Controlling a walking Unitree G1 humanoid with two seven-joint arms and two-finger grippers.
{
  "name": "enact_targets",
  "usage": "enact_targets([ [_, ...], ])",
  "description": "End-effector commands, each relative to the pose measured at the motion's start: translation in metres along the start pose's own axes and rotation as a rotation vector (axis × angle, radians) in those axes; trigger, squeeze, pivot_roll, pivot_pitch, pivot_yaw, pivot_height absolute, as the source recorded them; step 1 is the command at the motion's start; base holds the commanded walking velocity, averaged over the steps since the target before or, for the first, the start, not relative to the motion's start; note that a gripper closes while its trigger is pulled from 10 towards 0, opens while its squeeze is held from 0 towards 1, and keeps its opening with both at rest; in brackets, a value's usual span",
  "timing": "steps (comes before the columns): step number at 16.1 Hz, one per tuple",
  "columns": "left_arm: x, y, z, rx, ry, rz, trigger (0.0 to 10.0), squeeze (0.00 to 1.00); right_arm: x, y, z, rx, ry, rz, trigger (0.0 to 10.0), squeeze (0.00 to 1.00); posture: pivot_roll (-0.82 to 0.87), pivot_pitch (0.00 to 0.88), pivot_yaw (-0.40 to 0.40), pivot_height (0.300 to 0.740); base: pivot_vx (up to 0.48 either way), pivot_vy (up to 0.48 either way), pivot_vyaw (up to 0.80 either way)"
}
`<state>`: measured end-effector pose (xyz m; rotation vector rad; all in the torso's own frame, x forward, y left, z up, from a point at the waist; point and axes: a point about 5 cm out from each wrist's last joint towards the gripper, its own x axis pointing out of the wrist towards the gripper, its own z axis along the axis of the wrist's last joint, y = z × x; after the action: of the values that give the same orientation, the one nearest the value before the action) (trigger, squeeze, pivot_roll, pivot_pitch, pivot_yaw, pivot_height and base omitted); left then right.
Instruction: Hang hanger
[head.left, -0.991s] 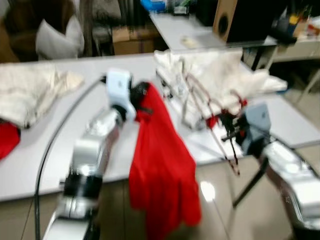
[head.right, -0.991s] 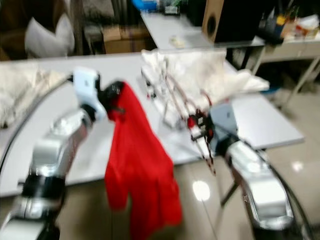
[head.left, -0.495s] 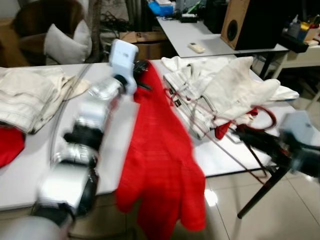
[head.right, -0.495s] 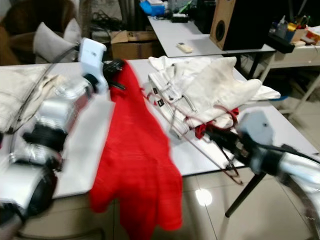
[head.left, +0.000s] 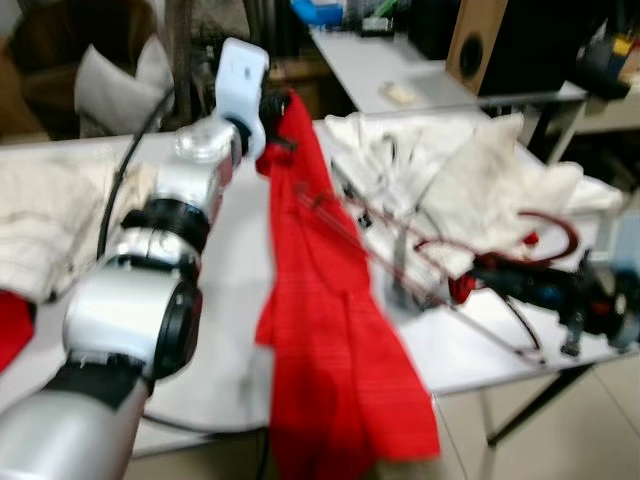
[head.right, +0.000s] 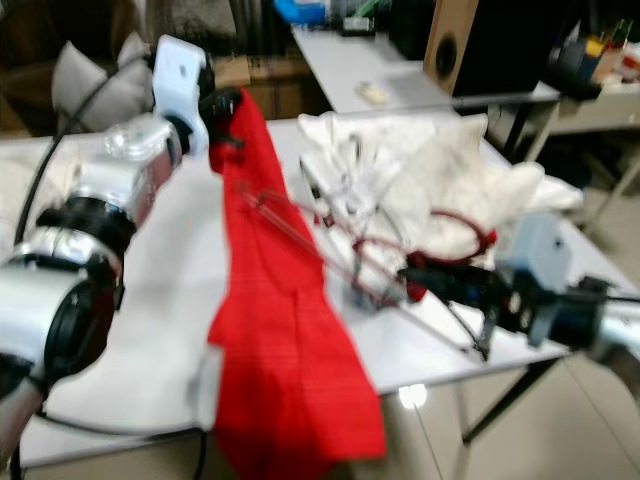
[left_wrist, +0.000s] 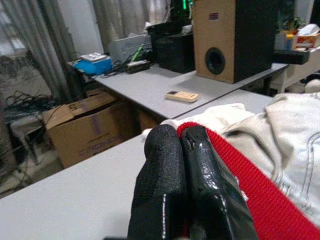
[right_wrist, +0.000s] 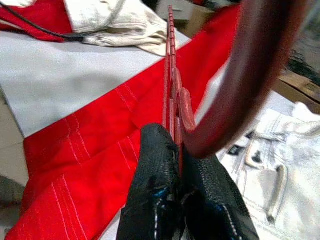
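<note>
On the far left of the worktop (head.left: 235, 330) lies a pale folded garment (head.left: 40, 235), untouched. The left gripper (left_wrist: 186, 150) is raised over the far part of the worktop with its fingers pinched together on the top edge of a red garment (head.left: 335, 330), which hangs from that grip, runs down across the worktop and drops past its near edge toward the floor. Right of the red garment sits a heap of white clothes (head.left: 470, 190), resting on the worktop. The red hanger (head.right: 400, 262) is on the right, held above the worktop in front of the white heap: its hook curves up near the right gripper (right_wrist: 177, 165), and its long thin bar reaches left toward the red garment; contact between them cannot be confirmed owing to blur. The right gripper is clamped tight on the hanger at the base of the hook. Assessment: both items are secured, one in each gripper. The garment is not yet on the hanger, and no rail or hook to hang it from can be made out, so threading and hanging appear to be outstanding.
</note>
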<state>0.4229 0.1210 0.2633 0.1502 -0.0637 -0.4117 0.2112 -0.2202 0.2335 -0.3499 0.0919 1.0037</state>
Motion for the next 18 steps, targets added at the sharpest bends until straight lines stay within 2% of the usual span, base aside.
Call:
enact_targets([
  [1, 0.005, -0.006, 0.018, 0.020, -0.060, -0.016, 10.0, 0.00, 0.000, 0.000, 0.001, -0.002, 0.009, 0.018, 10.0, 0.00, -0.14, 0.000, 0.026, 0.740, 0.307, 0.000, 0.00],
  [3, 0.006, -0.009, 0.030, -0.009, -0.106, -0.071, 10.0, 0.00, 0.015, -0.001, -0.005, -0.025, 0.057, 0.060, 10.0, 0.00, -0.14, 0.000, 0.024, 0.740, 0.000, 0.000, 0.00],
  [4, 0.006, -0.010, 0.033, -0.002, -0.112, -0.089, 10.0, 0.00, 0.019, -0.001, -0.007, -0.031, 0.069, 0.067, 10.0, 0.00, -0.14, 0.000, 0.024, 0.740, 0.000, 0.000, 0.00],
  [6, 0.004, -0.011, 0.047, 0.027, -0.142, -0.175, 10.0, 0.00, 0.038, -0.003, -0.014, -0.060, 0.103, 0.097, 10.0, 0.00, -0.14, 0.000, 0.022, 0.740, 0.000, 0.000, 0.00],
  [7, 0.001, -0.011, 0.059, 0.033, -0.169, -0.226, 10.0, 0.00, 0.048, -0.006, -0.018, -0.077, 0.121, 0.095, 10.0, 0.00, -0.13, 0.000, 0.011, 0.740, 0.000, 0.000, 0.00],
  [9, -0.004, -0.012, 0.069, 0.042, -0.190, -0.275, 10.0, 0.00, 0.057, -0.011, -0.022, -0.101, 0.143, 0.082, 10.0, 0.00, -0.12, 0.000, 0.007, 0.740, 0.000, 0.000, 0.00],
  [10, -0.009, -0.013, 0.080, 0.054, -0.217, -0.318, 10.0, 0.00, 0.068, -0.020, -0.024, -0.128, 0.165, 0.067, 10.0, 0.00, -0.12, 0.000, 0.007, 0.740, 0.000, 0.000, 0.00],
  [11, -0.016, -0.014, 0.097, 0.045, -0.276, -0.357, 10.0, 0.00, 0.081, -0.033, -0.023, -0.164, 0.183, 0.041, 10.0, 0.00, -0.12, 0.000, 0.002, 0.740, 0.000, 0.000, 0.00],
  [13, -0.022, -0.014, 0.126, 0.039, -0.378, -0.363, 10.0, 0.00, 0.096, -0.059, -0.020, -0.236, 0.205, -0.054, 10.0, 0.00, -0.11, 0.000, -0.002, 0.740, 0.000, 0.000, 0.00],
  [14, -0.033, -0.015, 0.162, 0.007, -0.536, -0.365, 10.0, 0.00, 0.105, -0.102, 0.000, -0.306, 0.162, -0.311, 10.0, 0.00, -0.11, 0.000, -0.003, 0.740, 0.000, 0.000, 0.00],
  [15, -0.040, -0.017, 0.177, -0.009, -0.607, -0.373, 10.0, 0.00, 0.103, -0.122, 0.019, -0.343, 0.100, -0.461, 10.0, 0.00, -0.11, 0.000, -0.003, 0.740, 0.000, 0.000, 0.00],
  [16, -0.047, -0.018, 0.191, -0.036, -0.669, -0.394, 10.0, 0.00, 0.094, -0.143, 0.053, -0.384, -0.051, -0.630, 10.0, 0.00, -0.11, 0.000, -0.003, 0.740, 0.000, 0.000, 0.00],
  [18, -0.053, -0.019, 0.196, -0.050, -0.693, -0.406, 10.0, 0.00, 0.080, -0.158, 0.086, -0.398, -0.206, -0.716, 10.0, 0.00, -0.10, 0.000, -0.004, 0.740, 0.000, 0.000, 0.00],
])
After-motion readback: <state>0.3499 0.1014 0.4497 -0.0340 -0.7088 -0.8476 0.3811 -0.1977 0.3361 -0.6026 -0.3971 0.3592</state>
